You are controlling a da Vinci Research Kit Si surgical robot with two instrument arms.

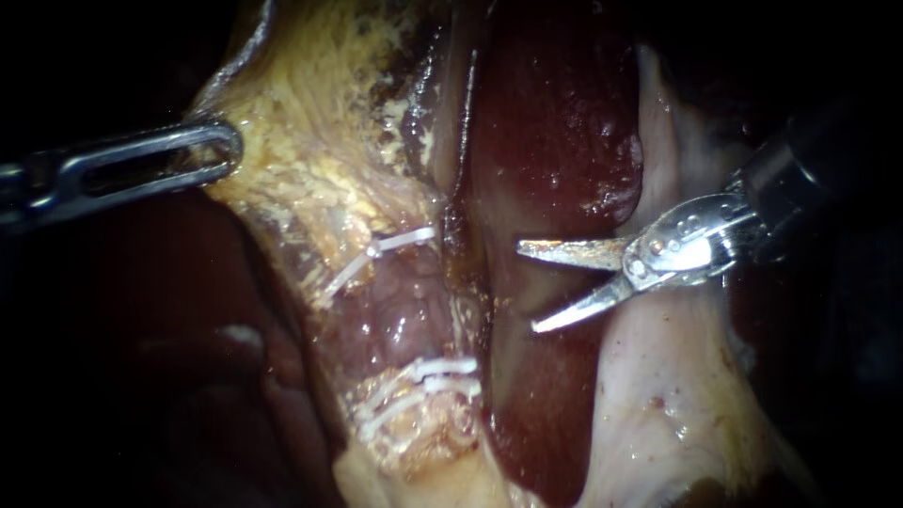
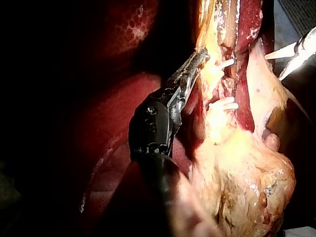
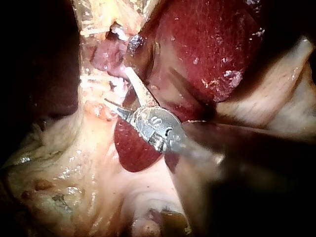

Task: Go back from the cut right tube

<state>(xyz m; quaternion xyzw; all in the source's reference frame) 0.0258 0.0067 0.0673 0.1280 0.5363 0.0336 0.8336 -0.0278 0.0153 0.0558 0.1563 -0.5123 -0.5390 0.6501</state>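
Backing the right instrument away from the clipped tube is, as I am judging it, the step in hand. Nearest in the scene, two white clips (image 1: 435, 374) are lying side by side across the tube (image 1: 400, 315), and a little farther off a single clip (image 1: 403, 241) is crossing it. The purplish stretch between them is where the task's cut should be, though I am not making out a clean cut end, nor which tube is the right one.

To the right of that stretch, the right instrument (image 1: 529, 287) is hanging over a dark red fold of liver (image 1: 555, 141), with pale tissue (image 1: 658, 376) lying under its shaft. Its end effector, a pair of scissor blades, is standing open with a plain gap and nothing between the blades. The tips are pointing left toward the tube and are lying near it without touching it.

Farther off and to the left, the left instrument (image 1: 230, 150) is gripping the yellow fatty tissue (image 1: 301, 141) beyond the clips, its end effector closed on that tissue and the strip looking taut.

The next move, I am thinking, is calling for a straight pull to the right along the instrument's own shaft. The blades should be brought together so that no tip is catching the liver fold or the clips, and the left hold should be left alone.
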